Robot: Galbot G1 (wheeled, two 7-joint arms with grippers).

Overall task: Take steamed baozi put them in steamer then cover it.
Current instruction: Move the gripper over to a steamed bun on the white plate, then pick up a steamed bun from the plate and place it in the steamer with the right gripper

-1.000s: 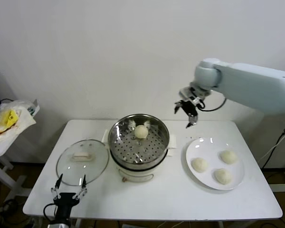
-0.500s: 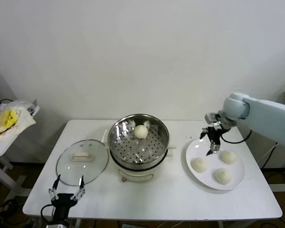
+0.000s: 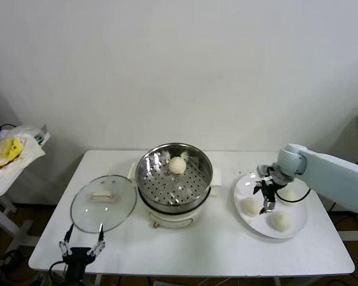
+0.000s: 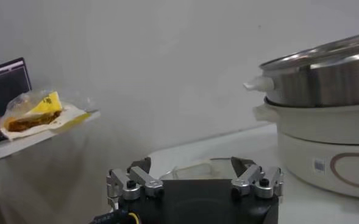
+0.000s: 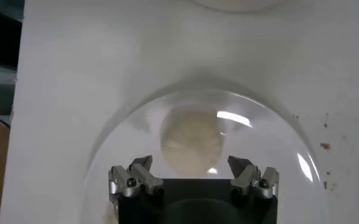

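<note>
The steamer [image 3: 173, 182] stands mid-table with one baozi [image 3: 177, 165] on its perforated tray. Three more baozi lie on a white plate [image 3: 246, 186] to its right: one at the left [image 3: 250, 206], one at the front [image 3: 280, 221], and one at the back [image 3: 289, 195] partly behind my arm. My right gripper [image 3: 266, 200] is open and low over the plate among them. In the right wrist view a baozi [image 5: 190, 140] lies just ahead of the open right gripper [image 5: 191, 167]. My left gripper [image 3: 80, 247] is open and empty at the table's front left edge.
The glass lid [image 3: 103, 202] with a white handle lies flat left of the steamer, just beyond my left gripper. The left wrist view shows the steamer's side [image 4: 325, 73] and a side shelf with a food bag [image 4: 39, 112]. A wall stands behind the table.
My right arm has swung from high beside the steamer down and to the right, onto the plate of baozi. My left gripper has sunk slightly at the front edge.
</note>
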